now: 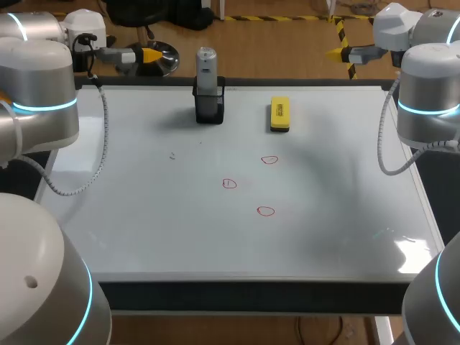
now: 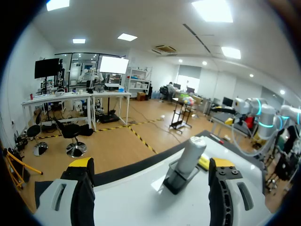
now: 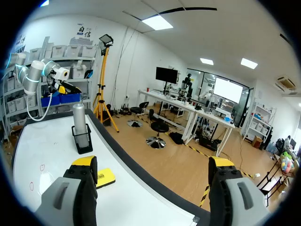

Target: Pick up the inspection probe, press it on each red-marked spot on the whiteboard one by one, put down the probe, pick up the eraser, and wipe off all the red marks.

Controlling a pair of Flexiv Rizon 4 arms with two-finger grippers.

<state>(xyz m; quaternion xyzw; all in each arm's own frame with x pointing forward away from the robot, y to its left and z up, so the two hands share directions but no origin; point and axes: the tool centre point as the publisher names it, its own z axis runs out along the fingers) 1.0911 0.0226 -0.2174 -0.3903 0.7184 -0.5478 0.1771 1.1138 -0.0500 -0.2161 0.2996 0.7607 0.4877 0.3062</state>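
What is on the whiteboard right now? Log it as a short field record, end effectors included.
probe: upright in black holder, at whiteboard far edge
eraser: flat, right of holder, not touching it
red marks: three, mid-board, unwiped
left end effector: open, empty, beyond far left corner
right end effector: open, empty, beyond far right corner

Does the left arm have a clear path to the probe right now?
Probably yes: the left hand is open, and the probe stands upright in its holder with nothing between them.
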